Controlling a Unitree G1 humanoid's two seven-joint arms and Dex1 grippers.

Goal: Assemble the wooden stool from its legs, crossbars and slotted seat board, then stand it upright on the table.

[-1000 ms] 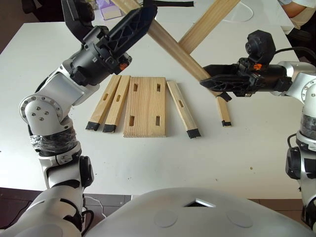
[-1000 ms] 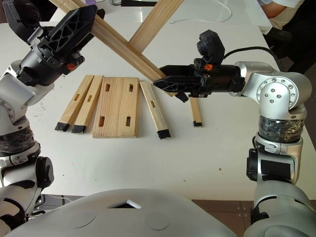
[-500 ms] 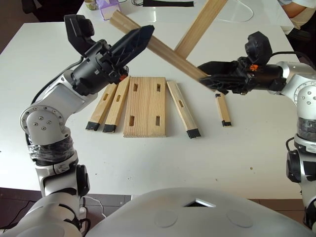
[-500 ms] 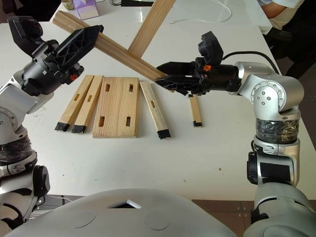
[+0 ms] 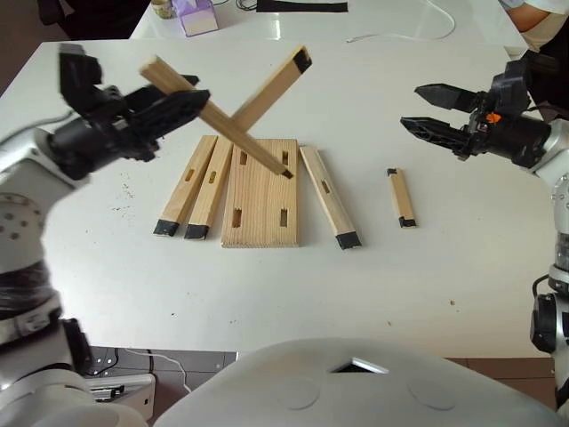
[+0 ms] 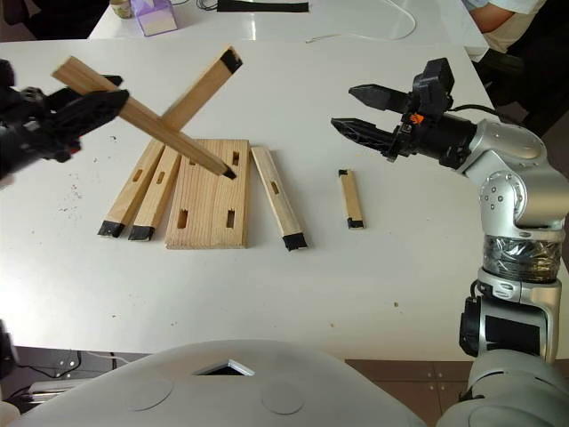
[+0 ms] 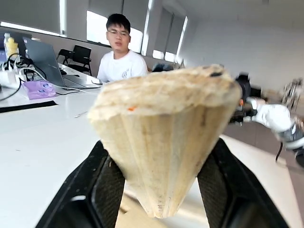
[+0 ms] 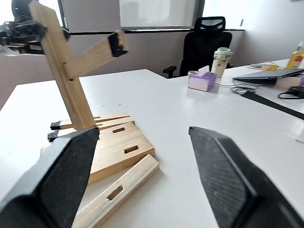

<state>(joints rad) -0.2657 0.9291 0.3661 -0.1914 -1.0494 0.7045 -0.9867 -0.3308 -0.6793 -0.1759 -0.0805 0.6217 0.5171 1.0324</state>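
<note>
My left gripper is shut on a wooden leg with a short crossbar joined to its side in a T. The held leg slopes down and its lower end hovers above the slotted seat board, which lies flat on the table. In the left wrist view the leg's end grain sits between my fingers. My right gripper hovers open and holds nothing, to the right of the joined pieces. Two legs lie left of the board, one leg right of it, and a short crossbar farther right.
A purple tissue box, a black strip and a white cable lie at the table's far edge. Bare white tabletop stretches in front of the parts and to their right.
My right gripper has come off the joined pieces, opened and drawn back to the right. My left arm swung left and lowered them until the held leg's end was above the seat board.
</note>
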